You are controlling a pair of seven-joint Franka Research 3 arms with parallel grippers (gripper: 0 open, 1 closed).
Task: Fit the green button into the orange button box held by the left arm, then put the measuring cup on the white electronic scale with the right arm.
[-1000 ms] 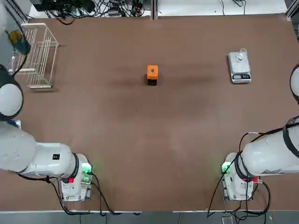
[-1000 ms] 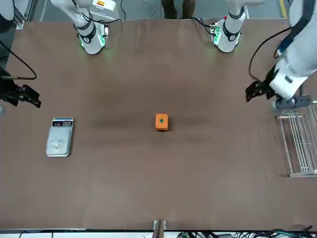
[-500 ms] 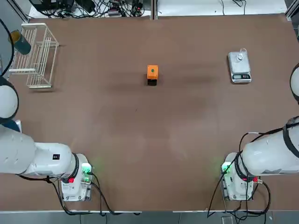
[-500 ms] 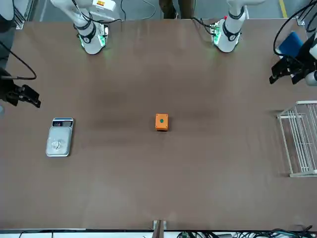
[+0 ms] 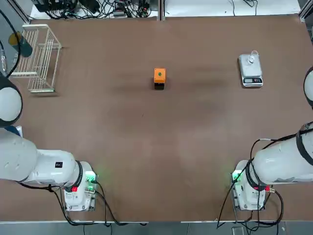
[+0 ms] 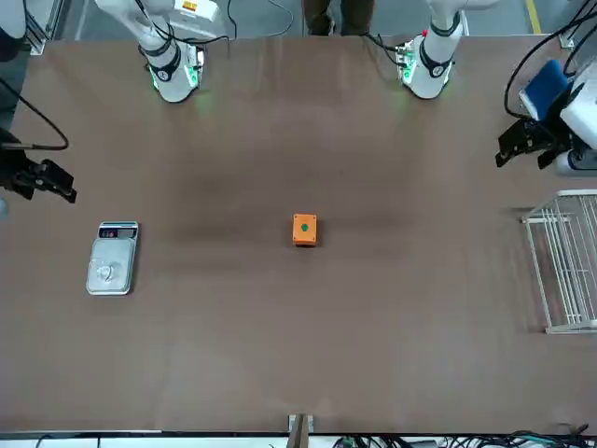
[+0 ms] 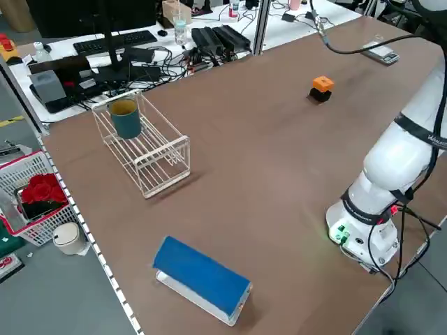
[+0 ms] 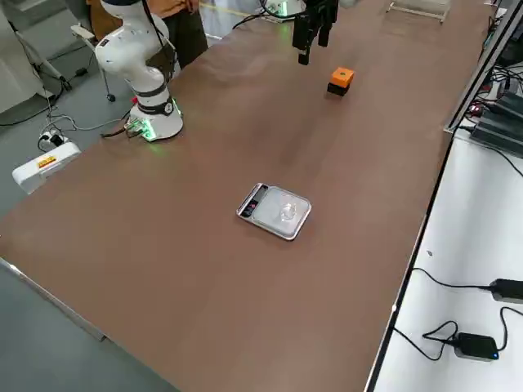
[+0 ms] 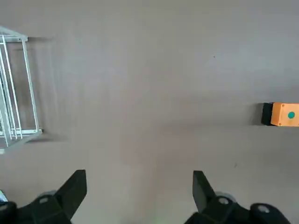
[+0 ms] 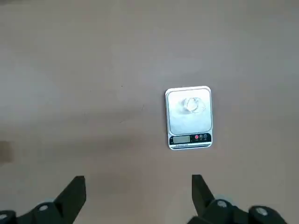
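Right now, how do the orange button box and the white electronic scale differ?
The orange button box is a small blocky cube mid-table with a green button on top; the white electronic scale is a flat slab near the robot's right edge. The scale carries a clear measuring cup and has a display strip; the box carries nothing loose. Both rest on the brown table, untouched by either hand.

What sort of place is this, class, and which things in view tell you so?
Probably a robotics lab: two robot arms' bases bolted to a brown table, cables and power supplies on a side bench, a keyboard nearby.
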